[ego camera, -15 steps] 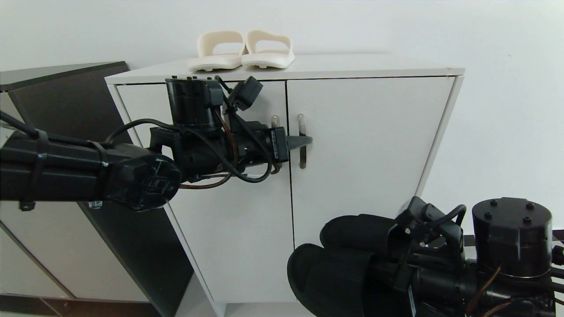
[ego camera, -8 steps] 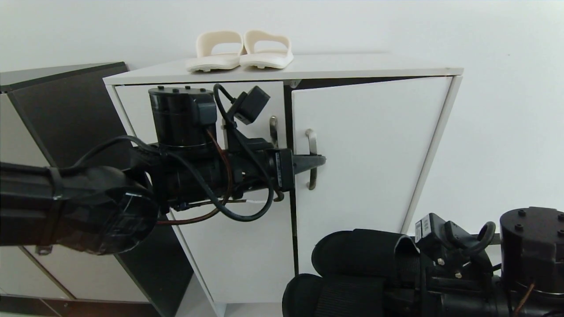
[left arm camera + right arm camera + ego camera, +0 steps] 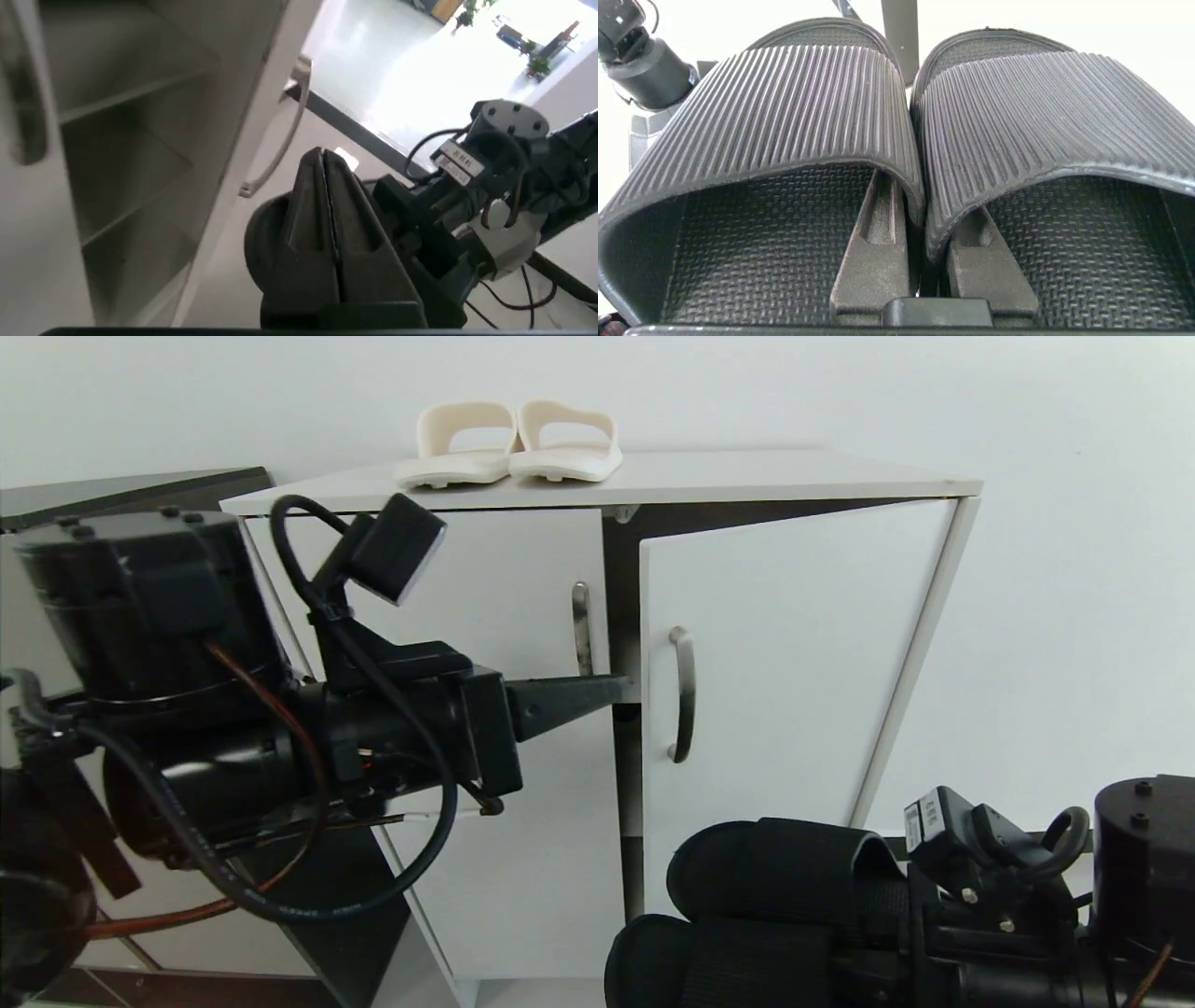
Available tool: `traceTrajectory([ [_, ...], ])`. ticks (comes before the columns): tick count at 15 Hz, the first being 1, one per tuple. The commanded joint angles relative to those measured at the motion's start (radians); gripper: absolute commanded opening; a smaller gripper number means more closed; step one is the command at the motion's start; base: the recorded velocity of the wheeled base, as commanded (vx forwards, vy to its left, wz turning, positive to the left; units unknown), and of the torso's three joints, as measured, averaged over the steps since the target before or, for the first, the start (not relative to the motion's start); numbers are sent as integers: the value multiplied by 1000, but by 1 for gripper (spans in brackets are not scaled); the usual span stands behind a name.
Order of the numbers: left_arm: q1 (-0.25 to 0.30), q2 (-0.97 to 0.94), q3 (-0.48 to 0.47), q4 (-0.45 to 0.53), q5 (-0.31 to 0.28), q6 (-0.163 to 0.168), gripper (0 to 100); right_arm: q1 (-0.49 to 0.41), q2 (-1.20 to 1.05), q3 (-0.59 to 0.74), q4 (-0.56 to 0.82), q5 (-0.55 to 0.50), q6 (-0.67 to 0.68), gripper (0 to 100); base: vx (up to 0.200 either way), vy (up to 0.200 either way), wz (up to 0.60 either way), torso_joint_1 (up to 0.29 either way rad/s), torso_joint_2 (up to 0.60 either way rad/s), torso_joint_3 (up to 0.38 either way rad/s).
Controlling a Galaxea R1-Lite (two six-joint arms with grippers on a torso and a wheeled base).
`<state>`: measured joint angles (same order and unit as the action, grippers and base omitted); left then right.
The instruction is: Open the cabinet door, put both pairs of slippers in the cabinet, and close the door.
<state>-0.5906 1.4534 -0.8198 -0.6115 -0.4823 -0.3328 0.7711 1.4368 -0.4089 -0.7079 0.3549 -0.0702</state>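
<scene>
The white cabinet [image 3: 794, 476] has its right door [image 3: 794, 644] swung partly open, leaving a dark gap beside the shut left door [image 3: 495, 579]. My left gripper [image 3: 618, 689] is shut with nothing in it; its tip sits in front of that gap at the right door's edge, beside the door's handle [image 3: 684, 695]. In the left wrist view the left gripper [image 3: 325, 159] points past the same handle [image 3: 276, 140]. A cream pair of slippers [image 3: 513, 443] rests on the cabinet top. My right gripper [image 3: 924, 261] is shut on the black slippers [image 3: 822, 93], pinching their touching inner walls; it holds the black slippers [image 3: 766, 896] low, in front of the right door.
A dark panel-fronted unit [image 3: 140, 490] stands against the cabinet's left side. Bare shelves [image 3: 112, 93] show inside the cabinet. A white wall runs behind and to the right. The right arm's wrist [image 3: 495, 187] hangs close to the open door.
The right door has swung further open. My left arm has drawn back toward the camera, its tip sliding off the handle to the door's edge. The right arm with the black slippers stayed at about the same height.
</scene>
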Motion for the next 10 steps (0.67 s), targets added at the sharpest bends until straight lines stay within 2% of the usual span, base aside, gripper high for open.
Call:
traceTrajectory([
  [1,37,13,-36,-4,4,-2,0,2,-9,-2,-1,1,0,0,0,0,0,0,0,0],
  [4,61,171,-150,-4,8,-2,0,2,-16,-13,7,-5,1,0,0,0,0,0,0,0],
  [7,68,236,-185,-4,8,-2,0,2,-44,-48,88,-47,1,0,0,0,0,0,0,0],
  [8,68,272,-199,-34,8,0,0,34,-82,-113,261,-103,7,0,0,0,0,0,0,0],
  [10,68,305,-199,-102,8,-2,0,62,-107,-165,398,-125,10,0,0,0,0,0,0,0],
])
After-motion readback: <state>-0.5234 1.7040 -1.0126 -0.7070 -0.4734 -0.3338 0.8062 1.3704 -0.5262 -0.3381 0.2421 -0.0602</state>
